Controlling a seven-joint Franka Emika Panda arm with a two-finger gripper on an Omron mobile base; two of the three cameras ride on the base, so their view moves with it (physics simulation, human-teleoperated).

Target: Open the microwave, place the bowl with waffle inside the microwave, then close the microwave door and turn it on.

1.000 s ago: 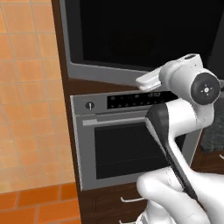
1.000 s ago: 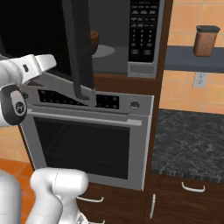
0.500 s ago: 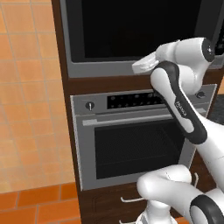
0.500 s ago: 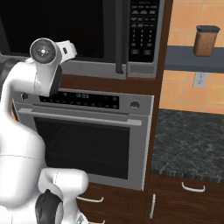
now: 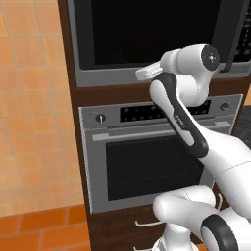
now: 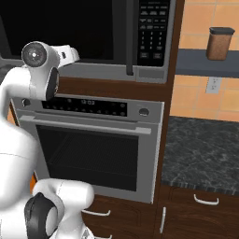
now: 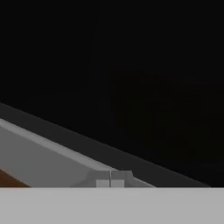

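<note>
Sitting shut above the oven (image 6: 93,144), the microwave (image 6: 93,37) shows its black glass door (image 5: 152,32) flush in the grey frame, handle (image 6: 130,37) beside the keypad (image 6: 153,30). The gripper (image 7: 110,178), fingers pressed together on nothing, hovers close at the door's lower edge. A brown canister (image 6: 219,43) stands on a shelf right of the microwave.

The arm (image 5: 181,122) is glossy white with rounded, swollen links. A dark grey band runs along one link, bearing small pale lettering too fine to read. Joint ends carry dark round caps: one (image 5: 212,55) near the wrist has a small pale centre, another (image 6: 33,55) shows a grey ringed disc. A black ring marks a joint (image 6: 39,217) on the bulbous white base.
</note>
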